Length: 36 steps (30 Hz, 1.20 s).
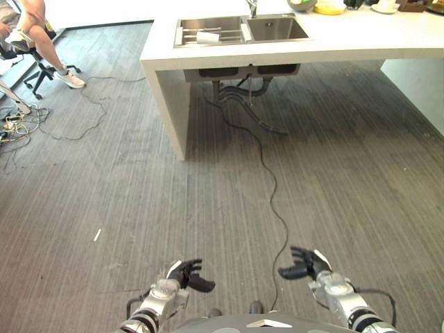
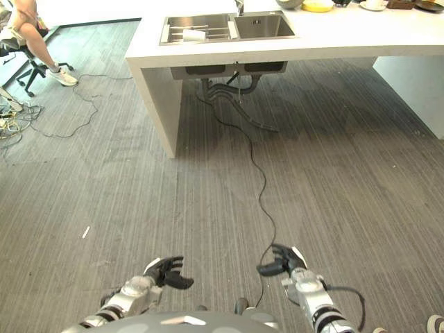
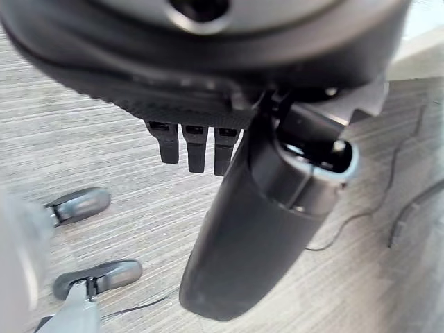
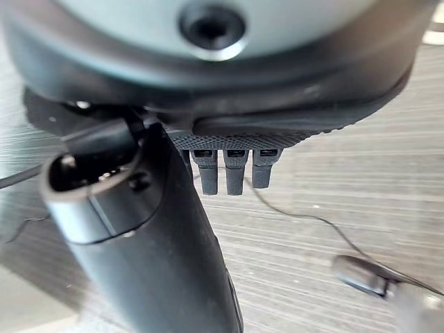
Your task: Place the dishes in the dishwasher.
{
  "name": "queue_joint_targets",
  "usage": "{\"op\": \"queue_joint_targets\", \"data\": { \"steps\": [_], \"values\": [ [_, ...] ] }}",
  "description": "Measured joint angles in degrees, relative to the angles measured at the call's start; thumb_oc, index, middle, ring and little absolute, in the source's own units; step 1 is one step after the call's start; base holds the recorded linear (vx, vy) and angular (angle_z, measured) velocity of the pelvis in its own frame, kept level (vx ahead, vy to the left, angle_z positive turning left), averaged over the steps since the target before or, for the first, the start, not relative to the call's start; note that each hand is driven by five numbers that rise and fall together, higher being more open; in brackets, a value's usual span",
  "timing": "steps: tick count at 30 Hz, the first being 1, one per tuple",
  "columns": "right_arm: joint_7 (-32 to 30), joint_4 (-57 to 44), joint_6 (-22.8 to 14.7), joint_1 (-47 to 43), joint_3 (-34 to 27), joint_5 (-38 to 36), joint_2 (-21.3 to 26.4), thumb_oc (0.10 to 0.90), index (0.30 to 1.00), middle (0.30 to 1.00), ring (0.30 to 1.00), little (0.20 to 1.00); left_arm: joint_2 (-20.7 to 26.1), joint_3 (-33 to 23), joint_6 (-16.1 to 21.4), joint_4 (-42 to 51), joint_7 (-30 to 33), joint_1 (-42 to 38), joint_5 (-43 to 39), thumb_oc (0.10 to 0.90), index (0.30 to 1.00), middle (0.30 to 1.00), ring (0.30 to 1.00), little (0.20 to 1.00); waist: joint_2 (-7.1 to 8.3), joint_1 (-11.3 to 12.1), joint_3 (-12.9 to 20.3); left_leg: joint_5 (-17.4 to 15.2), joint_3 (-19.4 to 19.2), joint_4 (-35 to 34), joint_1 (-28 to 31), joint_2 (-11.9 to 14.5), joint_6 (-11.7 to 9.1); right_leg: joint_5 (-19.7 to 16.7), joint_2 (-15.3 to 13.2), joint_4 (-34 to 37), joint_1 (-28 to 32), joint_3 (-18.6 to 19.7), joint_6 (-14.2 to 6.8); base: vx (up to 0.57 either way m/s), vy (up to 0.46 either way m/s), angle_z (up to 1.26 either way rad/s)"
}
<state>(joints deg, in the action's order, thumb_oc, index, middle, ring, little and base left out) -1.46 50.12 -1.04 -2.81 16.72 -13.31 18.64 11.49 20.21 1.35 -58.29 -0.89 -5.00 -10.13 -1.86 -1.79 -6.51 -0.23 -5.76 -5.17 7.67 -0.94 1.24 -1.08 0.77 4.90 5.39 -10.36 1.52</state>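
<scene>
A white counter stands far ahead with a steel double sink set in it. A white dish lies on the rack in the sink's left basin. At the counter's back edge sit a greenish bowl, a yellow item and a white plate. My left hand and right hand hang low over the floor, far from the counter. Both are open with relaxed fingers and hold nothing. The left thumb and right thumb stand out over bare floor.
Grey carpet floor lies between me and the counter. A person sits on a wheeled chair at the far left, with a tangle of cables on the floor nearby. Drain pipes hang under the sink.
</scene>
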Motion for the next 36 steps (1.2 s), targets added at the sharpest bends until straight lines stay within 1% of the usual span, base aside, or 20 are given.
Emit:
{"op": "queue_joint_targets", "data": {
  "steps": [2,4,5,9,13,15,16,18,20,21,22,23,26,28,30,32,33,34,35,36],
  "values": [
    [0.1,-0.4,-0.9,0.0,-0.2,1.0,-0.3,0.800,0.900,0.900,0.900,0.900,0.2,0.0,0.8,2.5,0.4,0.0,1.8,0.800,0.900,0.900,0.900,0.900,-0.22,0.3,-0.2,-0.2,0.3,0.0,0.2,-0.1,0.2,-0.4,-0.1,0.7,0.6,0.0,-0.4,-0.01,-0.001,0.07],
    [0.1,-0.2,-0.9,0.1,-1.2,2.0,-0.5,0.800,0.900,0.900,0.900,0.900,0.3,-0.1,1.0,4.6,0.8,0.5,2.0,0.800,0.900,0.900,0.900,0.900,-1.17,0.5,-0.6,-0.8,0.3,0.0,0.3,0.0,0.2,-0.5,0.0,0.7,0.7,-0.1,-0.6,-0.01,-0.005,0.02],
    [0.1,-0.2,-0.9,0.7,-1.2,2.0,-0.6,0.800,0.900,0.900,0.900,0.900,0.6,-0.3,1.0,5.9,1.2,1.4,1.9,0.800,0.900,0.900,0.900,0.900,-1.24,0.5,-0.7,-0.8,0.3,-0.1,0.2,0.0,0.2,-0.6,0.0,0.7,0.7,-0.1,-0.6,0.00,0.000,0.00],
    [-0.1,0.9,-0.5,2.2,-1.2,2.0,-0.6,0.800,0.900,0.900,0.900,0.900,0.6,-0.4,1.1,5.2,2.2,1.9,2.3,0.800,0.900,0.900,0.900,0.900,-1.18,0.5,-0.7,-0.9,0.4,-0.2,-0.1,0.0,0.2,-0.6,0.1,0.7,0.6,-0.2,-0.6,0.00,0.000,0.00],
    [-0.6,3.0,-0.4,3.9,-2.0,2.0,-0.6,0.800,0.900,0.900,0.900,0.900,0.5,-0.4,1.1,5.1,3.0,3.3,3.9,0.800,0.900,0.900,0.900,0.900,-0.77,0.4,-1.0,-0.9,0.4,-0.1,-0.1,0.1,0.1,-0.6,0.1,0.7,0.6,-0.3,-0.6,0.00,0.000,0.00],
    [-1.0,5.3,-0.4,3.9,-2.0,1.9,-0.7,0.800,0.900,0.900,0.900,0.900,0.0,-0.5,1.1,2.9,3.2,3.7,3.8,0.800,0.900,0.900,0.900,0.900,-0.54,0.2,-1.1,-0.9,0.4,-0.1,-0.2,0.1,0.1,-0.6,0.1,0.7,0.6,-0.3,-0.6,0.00,0.000,0.00],
    [-1.2,7.1,-0.5,3.7,-2.0,1.9,-1.1,0.800,0.900,0.900,0.900,0.900,-0.6,-0.7,1.3,0.3,3.4,3.5,3.7,0.800,0.900,0.900,0.900,0.900,-0.35,0.2,-1.1,-0.9,0.5,-0.1,-0.3,0.1,0.1,-0.6,0.1,0.7,0.5,-0.3,-0.6,0.00,0.000,0.00],
    [-1.3,10.0,-0.5,3.3,-2.0,1.8,-2.3,0.800,0.900,0.900,0.900,0.900,-1.3,-0.9,1.2,-5.0,3.4,3.1,3.3,0.800,0.900,0.900,0.900,0.900,0.19,0.0,-0.8,-0.9,0.4,-0.1,-1.0,0.2,0.1,-0.6,0.3,0.7,-0.3,-0.1,-0.6,0.02,-0.033,-0.02],
    [-1.0,14.6,-0.7,2.5,-1.7,1.7,-3.8,0.800,0.900,0.900,0.900,0.900,-1.5,-1.3,0.8,-8.8,3.0,2.3,2.7,0.800,0.900,0.900,0.900,0.900,0.68,-0.3,-0.8,-0.8,0.6,0.0,-1.1,0.3,0.0,-0.7,0.4,0.7,-0.6,0.1,-0.4,0.02,-0.020,0.00],
    [-0.7,16.5,-0.1,2.0,-1.5,1.6,-4.3,0.800,0.900,0.900,0.900,0.900,-1.6,-1.2,0.6,-9.6,3.0,1.7,2.9,0.800,0.900,0.900,0.900,0.900,0.73,-0.2,-0.7,-0.8,0.4,0.0,-1.0,0.3,0.0,-0.7,0.4,0.7,-0.6,0.3,-0.4,0.05,-0.041,-0.04],
    [-0.4,17.4,-0.3,2.1,-1.4,1.2,-4.6,0.800,0.900,0.900,0.900,0.900,-1.6,-0.7,0.7,-9.8,3.1,1.6,3.7,0.800,0.900,0.900,0.900,0.900,0.66,-0.6,-0.7,-0.9,0.2,-0.1,-1.0,0.3,0.0,-0.7,0.4,0.7,-0.7,0.6,-0.3,0.05,-0.069,-0.11],
    [-0.2,19.2,-0.6,1.3,-1.4,-0.3,-5.1,0.800,0.900,0.900,0.900,0.900,-1.5,1.3,0.6,-11.4,3.2,0.5,5.2,0.800,0.900,0.900,0.900,0.900,0.56,-1.2,-0.7,-0.9,0.2,-0.1,-1.3,0.4,0.0,-0.5,0.5,0.1,-1.0,1.2,-0.2,0.01,-0.040,-0.09],
    [0.2,19.2,-0.4,-0.3,-1.4,-0.3,-5.0,0.800,0.900,0.900,0.900,0.900,-1.7,2.0,0.6,-11.6,3.0,-0.5,7.0,0.800,0.900,0.900,0.900,0.900,0.09,-1.8,-0.4,-0.8,0.0,-0.2,-2.7,0.7,0.2,1.2,0.5,-4.5,-4.6,2.9,-0.2,0.00,-0.049,-0.06],
    [0.5,19.2,-0.4,-1.2,-1.2,-0.4,-5.0,0.800,0.900,0.900,0.900,0.900,-1.7,2.1,0.6,-11.7,2.8,-1.5,7.0,0.800,0.900,0.900,0.900,0.900,-0.01,-2.1,-0.5,-0.5,0.2,0.0,-2.8,0.9,0.1,3.0,0.6,-8.6,-6.9,4.4,-0.3,0.06,-0.075,0.08],
    [0.6,19.2,-0.2,-1.6,-1.2,-0.5,-5.0,0.800,0.900,0.900,0.900,0.900,-1.7,2.0,0.6,-11.6,2.7,-2.4,6.9,0.800,0.900,0.900,0.900,0.900,-0.05,-2.2,-0.4,-0.4,0.9,0.0,-2.6,0.9,0.0,4.5,0.6,-10.3,-7.2,4.7,-0.3,0.11,-0.140,0.19],
    [0.9,19.2,0.3,-3.1,-0.9,-0.9,-4.9,0.800,0.900,0.900,0.900,0.900,-1.2,1.9,0.4,-11.4,2.7,-4.1,5.5,0.800,0.900,0.900,0.900,0.900,-0.24,-2.2,-0.8,-0.8,1.7,1.1,-3.2,1.0,-0.7,5.8,0.8,-11.2,-7.5,4.7,0.1,0.12,-0.190,0.19],
    [0.9,18.8,0.8,-4.2,-0.8,-1.1,-4.9,0.800,0.900,0.900,0.900,0.900,-0.5,1.5,0.2,-10.1,2.8,-4.8,4.0,0.800,0.900,0.900,0.900,0.900,-0.17,-1.8,-1.1,-1.7,1.8,3.5,-4.5,1.2,-2.0,6.4,1.4,-11.4,-7.6,4.8,0.8,0.11,-0.223,0.15],
    [0.9,17.8,1.0,-5.1,-0.8,-1.9,-4.9,0.800,0.900,0.900,0.900,0.900,0.3,0.6,0.2,-8.7,2.8,-5.4,2.6,0.800,0.900,0.900,0.900,0.900,0.48,-1.7,-1.9,-2.8,1.6,7.4,-6.2,1.1,-3.6,6.9,1.1,-11.4,-7.5,5.9,1.6,0.11,-0.209,0.27],
    [0.6,14.1,1.5,-5.8,-0.7,-2.8,-4.6,0.800,0.900,0.900,0.900,0.900,0.9,-0.5,0.4,-6.8,3.2,-6.9,-0.1,0.800,0.900,0.900,0.900,0.900,2.13,-1.5,-3.8,-3.3,1.4,18.2,-11.7,0.4,-4.1,7.1,0.3,-12.0,-7.2,6.0,2.8,0.17,-0.199,0.51],
    [0.3,9.6,1.4,-6.1,-0.7,-3.1,-3.6,0.800,0.900,0.900,0.900,0.900,1.5,-1.4,0.8,-5.3,4.0,-9.2,-3.1,0.800,0.900,0.900,0.900,0.900,3.75,-0.8,-5.8,-1.8,1.1,34.3,-19.9,0.5,-5.6,7.5,-0.6,-12.5,-7.0,5.5,3.9,0.26,-0.132,0.45]
  ]
}}
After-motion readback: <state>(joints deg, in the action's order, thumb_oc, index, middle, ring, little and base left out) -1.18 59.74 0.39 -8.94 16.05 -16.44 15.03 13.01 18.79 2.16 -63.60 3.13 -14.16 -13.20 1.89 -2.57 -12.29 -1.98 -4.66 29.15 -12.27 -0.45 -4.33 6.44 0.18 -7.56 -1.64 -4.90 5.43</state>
